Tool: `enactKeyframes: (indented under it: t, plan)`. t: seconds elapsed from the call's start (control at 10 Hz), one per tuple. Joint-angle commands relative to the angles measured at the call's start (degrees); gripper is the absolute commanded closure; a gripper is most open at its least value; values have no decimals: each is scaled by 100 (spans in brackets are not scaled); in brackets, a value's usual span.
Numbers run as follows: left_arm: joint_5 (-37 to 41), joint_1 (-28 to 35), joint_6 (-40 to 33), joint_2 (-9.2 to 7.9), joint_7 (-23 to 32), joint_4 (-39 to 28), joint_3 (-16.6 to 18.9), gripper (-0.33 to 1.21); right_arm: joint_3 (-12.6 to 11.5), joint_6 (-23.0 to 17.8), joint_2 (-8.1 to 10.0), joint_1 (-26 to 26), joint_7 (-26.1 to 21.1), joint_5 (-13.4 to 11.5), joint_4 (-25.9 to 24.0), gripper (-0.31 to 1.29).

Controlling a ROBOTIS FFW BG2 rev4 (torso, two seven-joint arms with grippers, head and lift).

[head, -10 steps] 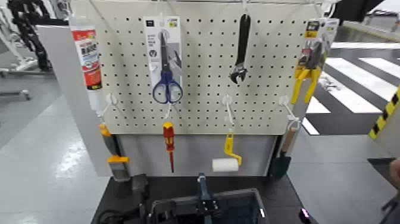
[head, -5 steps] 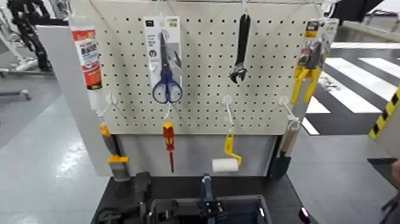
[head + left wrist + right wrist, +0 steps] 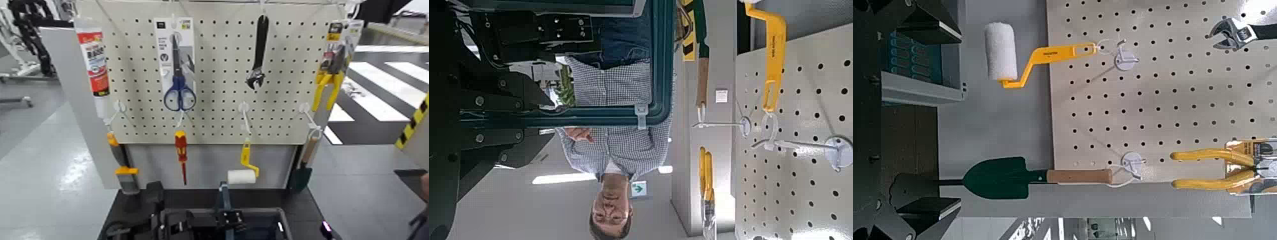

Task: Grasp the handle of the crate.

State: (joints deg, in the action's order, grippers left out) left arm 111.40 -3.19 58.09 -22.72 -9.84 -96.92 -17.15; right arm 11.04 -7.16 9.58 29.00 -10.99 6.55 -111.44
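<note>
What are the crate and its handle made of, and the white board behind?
The crate looks like dull blue-grey moulded plastic. Its handle seems teal plastic too: a thin upright strap. The pegboard looks like painted board or metal, matt cream with rows of holes; I can't tell which.

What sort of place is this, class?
Probably a workshop or tool-display area: a pegboard hung with scissors, a wrench and a paint roller, on a polished floor.

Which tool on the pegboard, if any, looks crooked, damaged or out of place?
Nothing stands out. On the pegboard the scissors, wrench, screwdriver and paint roller hang from their hooks, none visibly broken. Below, the crate sits level with its handle upright. No hooks are bare.
</note>
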Motion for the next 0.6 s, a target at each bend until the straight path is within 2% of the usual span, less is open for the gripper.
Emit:
enactKeyframes:
  t: [0.1,0.6]
  plan:
    - [14,125,9,146,8,6,133,119,3,-5,-9,1,1,-4,0,15]
    - [14,204,18,225,8,15,221,119,3,-5,-17,9,-8,-4,0,15]
